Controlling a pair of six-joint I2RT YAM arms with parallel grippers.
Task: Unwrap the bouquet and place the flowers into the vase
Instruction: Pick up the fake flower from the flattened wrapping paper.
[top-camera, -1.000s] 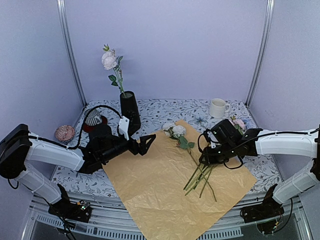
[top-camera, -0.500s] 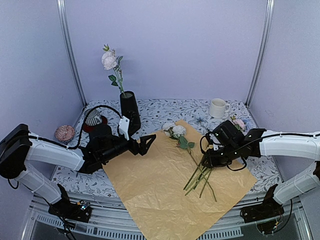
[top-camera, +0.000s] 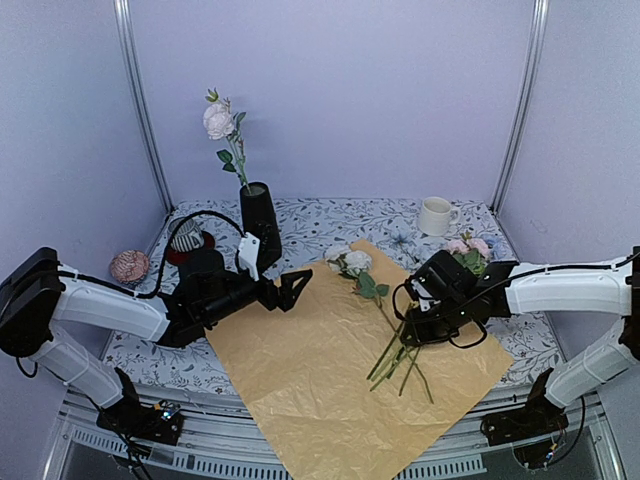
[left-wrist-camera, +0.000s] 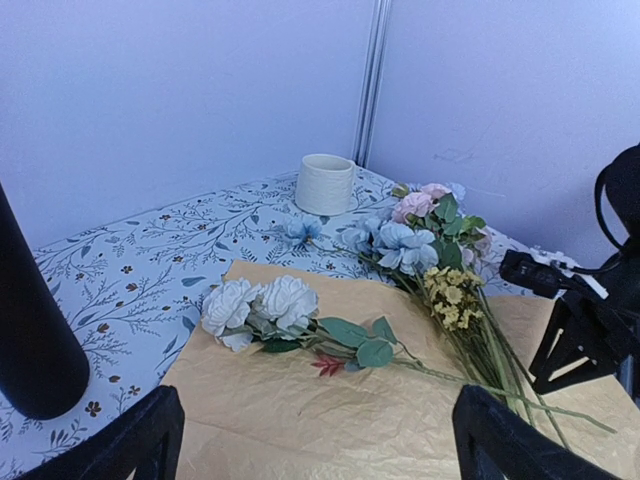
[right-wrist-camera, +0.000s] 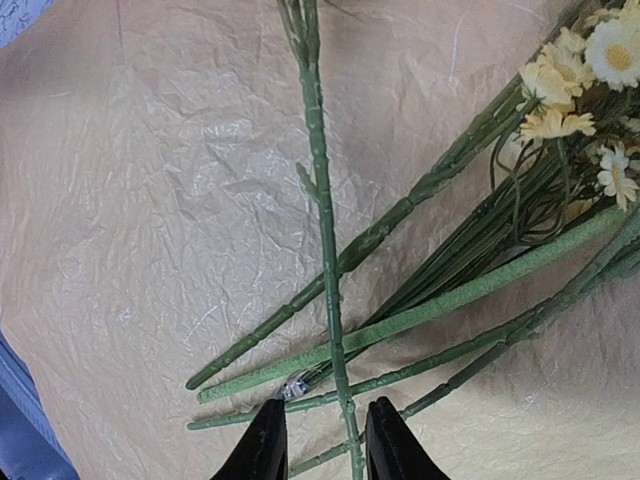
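Observation:
The bouquet lies unwrapped: its tan paper (top-camera: 340, 385) is spread flat on the table. Loose flowers rest on the paper: white roses (top-camera: 349, 260) (left-wrist-camera: 258, 305), and blue, pink and yellow blooms (left-wrist-camera: 410, 240) further right. Their green stems (top-camera: 400, 355) (right-wrist-camera: 420, 310) fan out over the paper. The black vase (top-camera: 260, 224) (left-wrist-camera: 30, 330) stands at the back left and holds one pale rose (top-camera: 217, 120). My right gripper (top-camera: 412, 328) (right-wrist-camera: 327, 450) hangs low over the stems, narrowly open, with one thin stem (right-wrist-camera: 325, 260) running between its fingers. My left gripper (top-camera: 291, 288) (left-wrist-camera: 320, 450) is wide open and empty near the paper's left corner.
A white mug (top-camera: 434, 215) (left-wrist-camera: 325, 183) stands at the back right. A striped object on a red base (top-camera: 186, 237) sits left of the vase, and a pinkish ball (top-camera: 129, 265) lies at the far left. Walls close in the table on three sides.
My right gripper has shifted slightly left and toward the stem ends, uncovering the pink blooms behind it. The left arm has not moved.

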